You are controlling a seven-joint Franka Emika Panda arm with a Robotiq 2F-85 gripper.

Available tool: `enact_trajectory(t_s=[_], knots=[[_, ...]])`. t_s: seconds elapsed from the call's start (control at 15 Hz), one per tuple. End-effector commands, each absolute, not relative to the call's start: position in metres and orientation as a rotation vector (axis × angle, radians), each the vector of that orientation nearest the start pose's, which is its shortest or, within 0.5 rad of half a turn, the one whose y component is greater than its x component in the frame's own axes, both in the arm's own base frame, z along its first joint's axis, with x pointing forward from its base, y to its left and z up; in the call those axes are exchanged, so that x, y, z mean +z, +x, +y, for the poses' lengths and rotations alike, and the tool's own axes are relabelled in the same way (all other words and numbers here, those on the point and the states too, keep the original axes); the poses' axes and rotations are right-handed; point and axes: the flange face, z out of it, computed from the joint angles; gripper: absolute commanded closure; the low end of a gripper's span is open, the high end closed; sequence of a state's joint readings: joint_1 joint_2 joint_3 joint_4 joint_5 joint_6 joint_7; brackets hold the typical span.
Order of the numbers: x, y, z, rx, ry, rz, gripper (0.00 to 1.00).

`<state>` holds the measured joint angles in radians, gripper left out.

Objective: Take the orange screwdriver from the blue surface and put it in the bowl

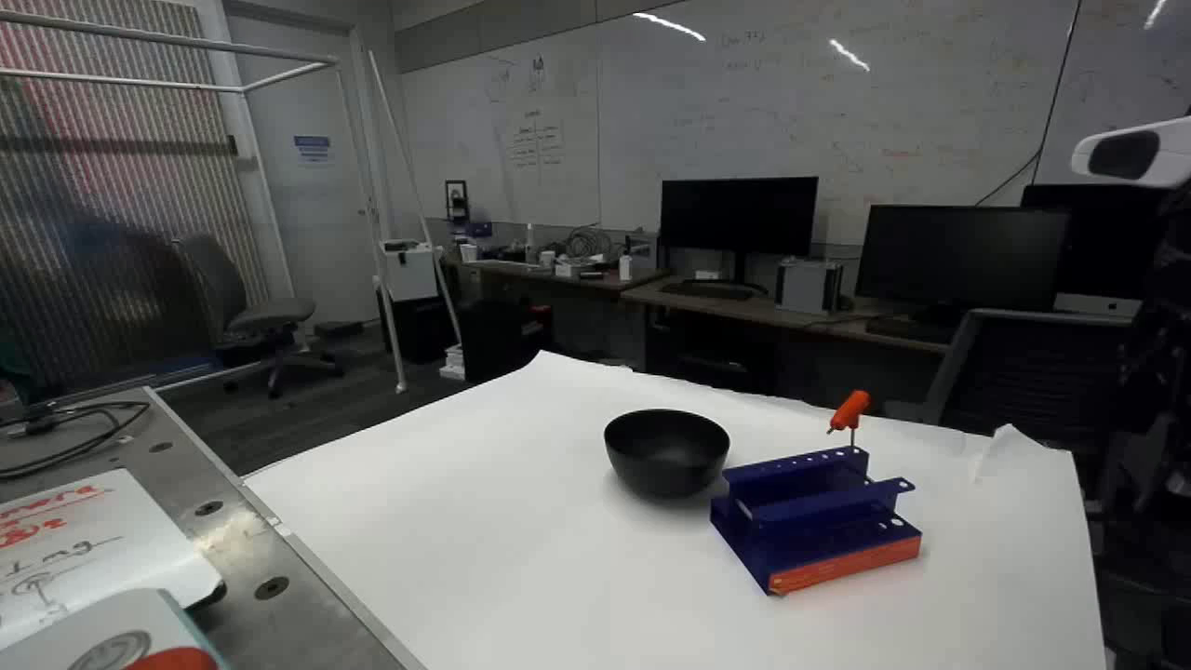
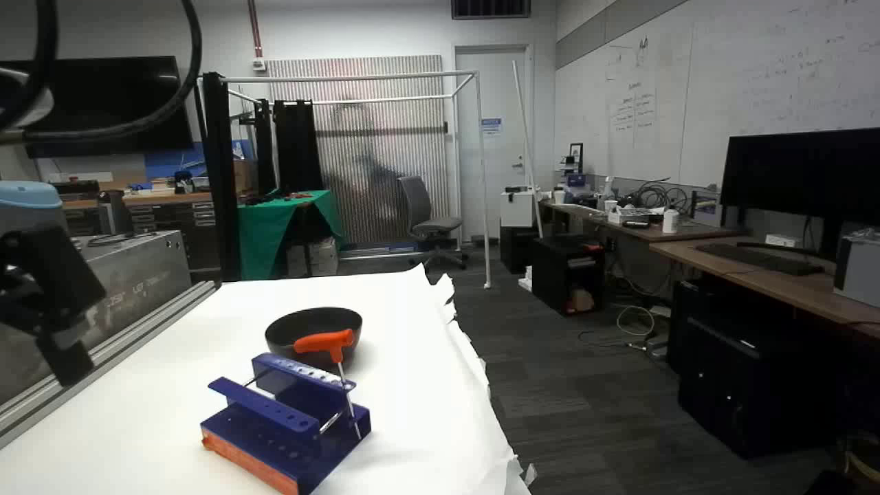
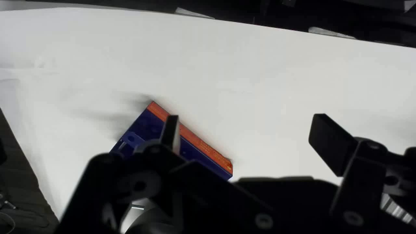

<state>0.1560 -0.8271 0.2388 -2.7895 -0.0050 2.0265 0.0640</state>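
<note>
Closest, in the wrist view, a black two-fingered mechanical gripper (image 3: 249, 135) reaches up from the lower edge. Its blocky fingers (image 3: 328, 143) stand wide apart, with a broad gap between them. One finger overlaps and partly hides a dark-blue rectangular tool rack (image 1: 819, 507) below it; whether the rack is plastic or metal is hard to tell. It carries two raised ledges punched with round holes, and a printed orange-red strip (image 1: 847, 563) runs along one low side.

The orange-red screwdriver (image 2: 335, 344), with a T-shaped handle and a thin silvery metal shaft, stands nearly upright in the rack. Its shaft is set at one end of the ledge nearer a round, smooth black bowl (image 1: 662, 476), and its handle rises above that ledge. The bowl sits upright just beside the rack; whether they touch cannot be told. Both rest on a white, paper-like sheet (image 1: 447, 521), bordered on one side by a grey metal work surface (image 1: 191, 470).

Beyond the sheet are wooden-topped desks (image 2: 756, 277) with black rectangular monitors (image 1: 740, 212), and a grey office chair (image 2: 414, 199). Farthest, a large whiteboard (image 1: 782, 112) with faint writing hangs near a pale door (image 1: 312, 209) bearing a blue-and-white sign (image 1: 313, 149).
</note>
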Motion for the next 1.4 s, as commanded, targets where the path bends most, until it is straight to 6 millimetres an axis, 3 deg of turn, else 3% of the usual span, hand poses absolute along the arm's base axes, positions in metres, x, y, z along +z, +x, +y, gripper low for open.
enact_trajectory(t_s=[0.0,0.2,0.27,0.4,0.73,1.0,1.33], knots=[[0.431,0.285,0.112,-0.138,-3.277,-0.431,0.0],[0.432,0.286,0.113,-0.14,-3.277,-0.431,0.0],[0.433,0.295,0.112,-0.143,-3.275,-0.394,0.0],[0.44,0.331,0.106,-0.183,-3.259,-0.138,0.0],[0.45,0.428,0.069,-0.23,-3.201,0.331,0.0],[0.428,0.5,0.031,-0.146,-3.114,0.701,0.0],[0.393,0.543,0.008,-0.061,-2.947,1.139,0.0]])
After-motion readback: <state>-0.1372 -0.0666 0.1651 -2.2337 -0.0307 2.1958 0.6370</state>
